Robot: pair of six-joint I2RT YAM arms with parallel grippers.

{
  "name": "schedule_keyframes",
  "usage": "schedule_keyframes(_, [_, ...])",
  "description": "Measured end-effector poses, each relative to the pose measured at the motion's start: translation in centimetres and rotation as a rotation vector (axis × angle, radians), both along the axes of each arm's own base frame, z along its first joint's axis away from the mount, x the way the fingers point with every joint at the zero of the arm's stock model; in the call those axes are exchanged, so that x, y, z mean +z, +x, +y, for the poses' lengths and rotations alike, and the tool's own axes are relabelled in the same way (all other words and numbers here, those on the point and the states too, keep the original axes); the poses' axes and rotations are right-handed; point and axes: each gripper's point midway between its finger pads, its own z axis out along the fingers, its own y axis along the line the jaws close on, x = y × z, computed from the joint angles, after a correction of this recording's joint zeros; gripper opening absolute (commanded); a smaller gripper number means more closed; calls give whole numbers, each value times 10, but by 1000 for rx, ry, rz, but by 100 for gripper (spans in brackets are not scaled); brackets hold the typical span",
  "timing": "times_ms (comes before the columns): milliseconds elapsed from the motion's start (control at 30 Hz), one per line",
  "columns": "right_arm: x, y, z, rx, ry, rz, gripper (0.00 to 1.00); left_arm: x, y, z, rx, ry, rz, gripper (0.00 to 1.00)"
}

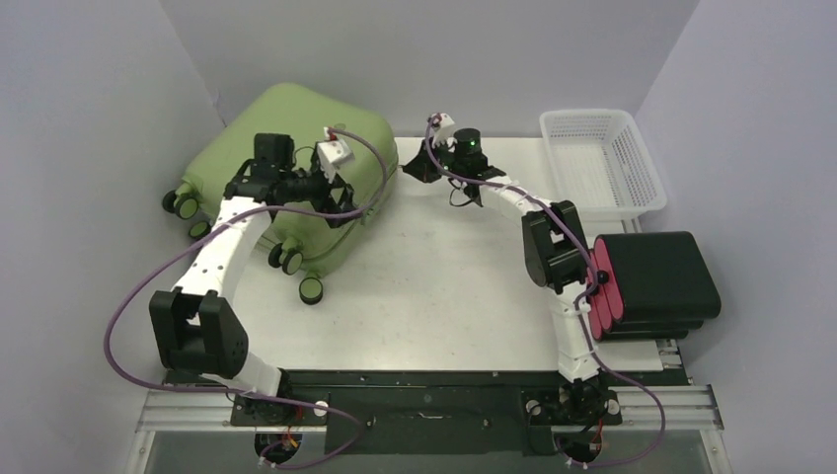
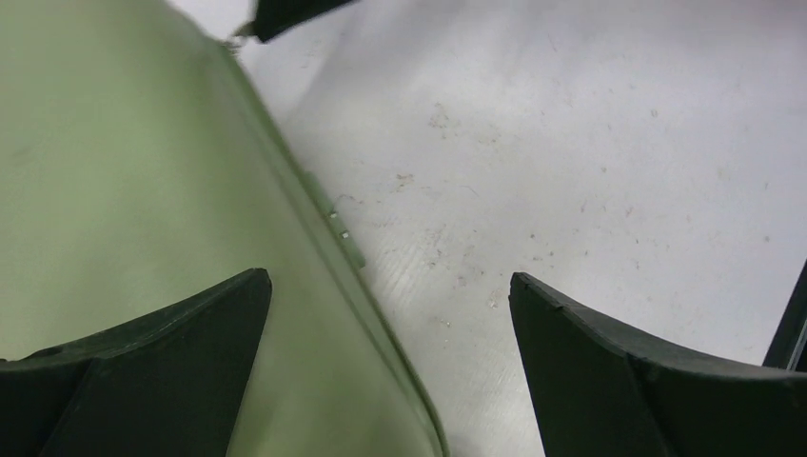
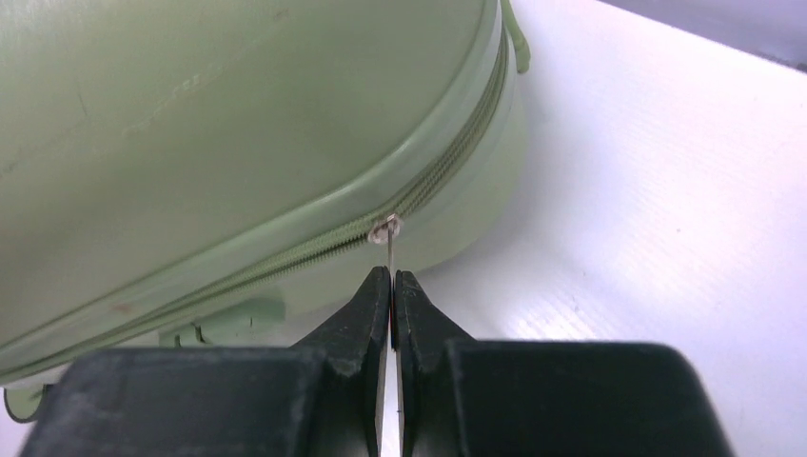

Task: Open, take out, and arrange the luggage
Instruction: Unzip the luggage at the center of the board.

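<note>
Table (image 1: 444, 296): luggage (image 1: 296, 123) zipper pull (image 3: 391, 248) in right pincer (image 3: 392, 275).

Smooth olive shell, matt black fingers, scuffed white tabletop.

The luggage (image 1: 306, 148) has a hard, plastic-looking shell, smooth with a soft satin sheen. Its zipper (image 3: 238, 267) is a finely toothed strip between smooth moulded lips, and the zipper pull (image 3: 389, 243) is thin bright metal. Its wheels (image 1: 311, 289) look like dull black plastic. The table (image 1: 444, 286) is matt white, faintly ribbed and speckled with small marks. The right gripper (image 3: 392, 278) and left gripper (image 2: 388, 278) are matt black, slightly grainy. The basket (image 1: 646, 183) is white mesh plastic. The black case (image 1: 661, 272) looks smooth and dull.
</note>
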Motion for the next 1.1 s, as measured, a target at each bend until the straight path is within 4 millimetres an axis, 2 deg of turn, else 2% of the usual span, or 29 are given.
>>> schedule_keyframes(100, [-7, -10, -5, -5, 12, -19, 0, 28, 17, 28, 143, -47, -3, 96])
schedule_keyframes(300, [-5, -34, -20, -4, 24, -19, 0, 57, 80, 124, 648, 31, -77, 96])
schedule_keyframes(400, [1, -51, -32, -3, 25, -14, 0, 63, 104, 151, 790, 45, -100, 96])
schedule_keyframes(500, [7, -77, -47, 0, 13, -9, 0, 58, 114, 160, 845, 43, -85, 96])
schedule_keyframes(633, [11, -117, -65, 17, -17, -10, 0, 50, 112, 149, 815, 15, -41, 96])
schedule_keyframes(733, [5, -150, -71, 42, -55, -23, 0, 50, 106, 123, 722, -1, -27, 96])
schedule_keyframes(800, [0, -168, -70, 54, -81, -46, 0, 49, 98, 97, 635, 5, -17, 96])
schedule_keyframes(967, [-12, -216, -49, 105, -113, -104, 0, 60, 57, 27, 370, -20, 3, 96])
schedule_keyframes(1100, [-23, -241, -38, 139, -127, -117, 0, 79, 22, -3, 209, -64, -2, 96])
